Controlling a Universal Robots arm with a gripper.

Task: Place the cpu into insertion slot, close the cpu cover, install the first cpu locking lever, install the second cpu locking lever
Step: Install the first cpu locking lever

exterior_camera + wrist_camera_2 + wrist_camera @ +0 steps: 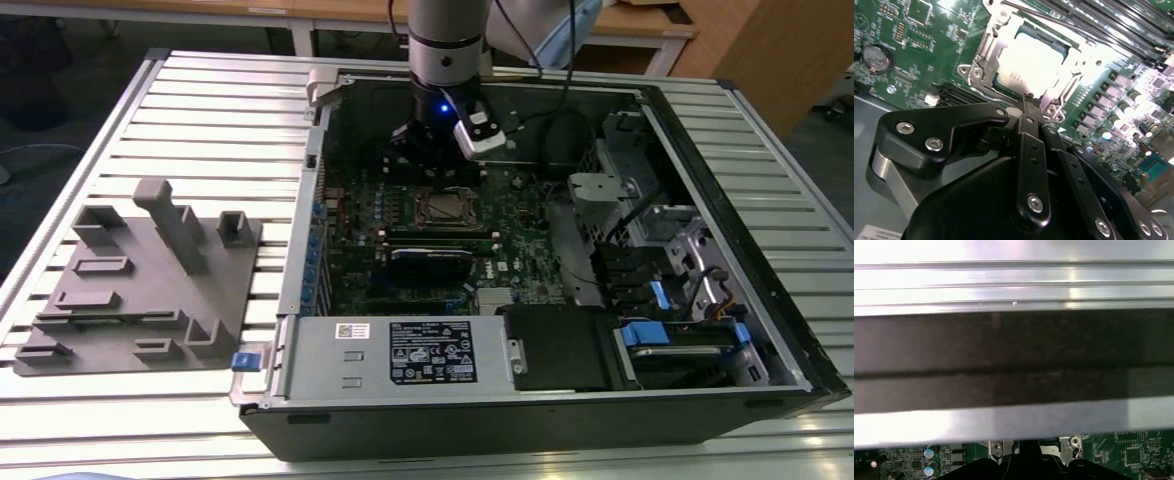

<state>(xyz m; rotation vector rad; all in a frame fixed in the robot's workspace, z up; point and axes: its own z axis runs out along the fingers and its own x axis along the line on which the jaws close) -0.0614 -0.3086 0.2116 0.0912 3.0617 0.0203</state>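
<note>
One cpu (1026,62) sits in the one insertion slot (985,65) on the green motherboard (400,250), with the cpu cover (1064,92) lying down around it. The gripper (1029,100) hangs just above the socket's edge, its two fingers pressed together and empty. One open computer case (747,330) rests on the slatted table (200,110), one grey fixture block (140,280) beside it.

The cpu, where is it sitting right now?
In the second wrist view the cpu lies in the insertion slot on the green motherboard, just beyond the gripper.
</note>
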